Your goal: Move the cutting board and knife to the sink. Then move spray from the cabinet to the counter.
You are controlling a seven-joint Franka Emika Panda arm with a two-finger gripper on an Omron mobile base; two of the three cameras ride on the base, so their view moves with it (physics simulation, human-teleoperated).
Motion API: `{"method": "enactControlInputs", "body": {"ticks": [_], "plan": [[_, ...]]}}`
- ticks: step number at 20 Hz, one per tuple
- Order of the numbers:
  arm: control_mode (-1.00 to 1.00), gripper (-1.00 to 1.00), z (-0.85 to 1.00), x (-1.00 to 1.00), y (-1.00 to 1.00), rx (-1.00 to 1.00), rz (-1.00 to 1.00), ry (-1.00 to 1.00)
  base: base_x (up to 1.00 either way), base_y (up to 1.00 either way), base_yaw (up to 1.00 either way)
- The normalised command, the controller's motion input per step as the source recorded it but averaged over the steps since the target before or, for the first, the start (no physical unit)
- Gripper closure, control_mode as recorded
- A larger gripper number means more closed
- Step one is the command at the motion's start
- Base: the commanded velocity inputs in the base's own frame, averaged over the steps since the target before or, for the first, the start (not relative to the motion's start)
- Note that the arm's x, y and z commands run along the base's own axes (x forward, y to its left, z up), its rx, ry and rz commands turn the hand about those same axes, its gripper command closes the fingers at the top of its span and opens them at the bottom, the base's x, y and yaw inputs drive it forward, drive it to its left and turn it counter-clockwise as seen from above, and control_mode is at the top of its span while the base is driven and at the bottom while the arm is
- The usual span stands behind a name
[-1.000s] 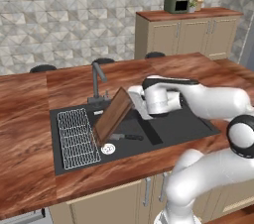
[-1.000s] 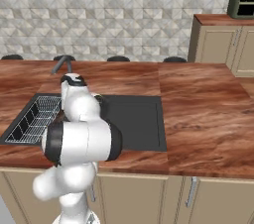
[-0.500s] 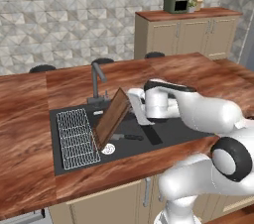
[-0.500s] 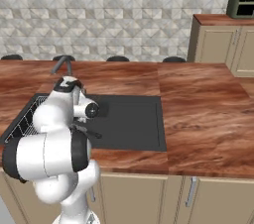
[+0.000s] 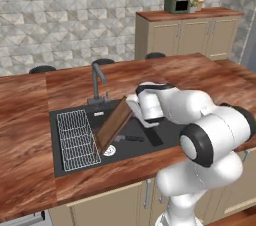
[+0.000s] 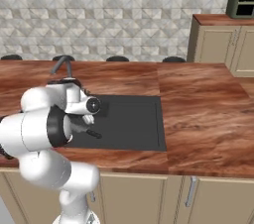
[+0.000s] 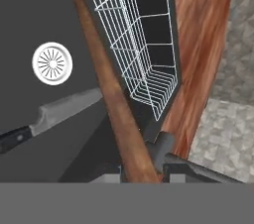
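Board [image 5: 114,125] is sitting inside the sink [image 5: 165,137], tilted up on its low end with the top edge leaning toward the arm, right beside the wire rack [image 5: 75,139]. Its long axis is running slantwise, from the sink floor near the drain [image 7: 52,63] up to the gripper [image 5: 134,104]. In the hand view I'm seeing it edge-on as a brown strip [image 7: 111,104] climbing from the fingertips across the frame.

The gripper is hanging at that raised top edge with its jaws fairly narrow. Honestly I can't tell whether it's pinching the board or just sitting against it, since the fingers are hidden behind the wood.

Handling-wise I'm guessing it's stiff, solid wood with a bit of weight, not fragile, but smooth enough to slide on the black basin. Taking it across the thickness at a short end looks like the sane grab.

Knife [image 7: 47,114] is lying flat on the sink floor, blade tip tucked under the board, black handle [image 5: 134,138] pointing away from the rack.

Around it, the faucet [image 5: 97,82] is standing at the back rim, worktop [image 5: 30,180] wrapping all round.
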Motion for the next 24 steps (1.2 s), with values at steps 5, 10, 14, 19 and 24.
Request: {"method": "enactControlInputs", "body": {"ticks": [5, 10, 14, 19, 24], "plan": [[-1.0, 1.0, -0.99, 0.0, 0.17, -0.37, 0.02, 0.0, 0.0, 0.0, 0.0], [-1.0, -1.0, -0.98, -0.31, 0.44, -0.45, 0.0, 0.0, 0.0, 0.0, 0.0], [-1.0, -1.0, -0.2, -0.08, 0.42, -0.26, 0.01, 0.0, 0.0, 0.0, 0.0], [-1.0, -1.0, 0.48, -0.09, 0.06, -0.04, 0.02, 0.01, 0.0, 0.0, 0.0], [-1.0, -1.0, 0.79, -0.24, -0.09, 0.0, 0.01, 0.1, 0.0, 0.0, 0.0]]}}
